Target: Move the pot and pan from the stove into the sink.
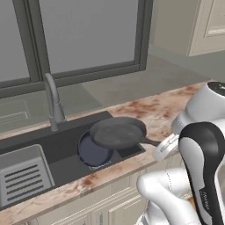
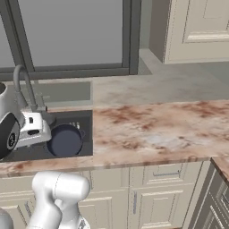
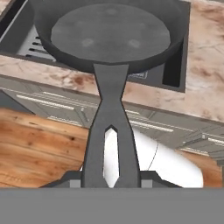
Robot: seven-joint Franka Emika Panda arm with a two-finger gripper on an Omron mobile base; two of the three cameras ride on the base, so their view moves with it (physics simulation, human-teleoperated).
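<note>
The shallow dark grey pan hangs tilted over the right part of the sink, held by its long handle. My gripper is shut on the end of that handle, just over the counter's front edge. In the hand view the pan spreads out ahead of the gripper, with the handle running between both tips. The deep blue-grey pot sits upright in the basin, partly under the pan. From the right side the pot shows in the sink beside my hand. The stove is out of view.
A tall curved faucet rises behind the basin. A grey slotted rack fills the sink's left part. Marbled counter stretches to the right, with cabinet fronts below and a window behind.
</note>
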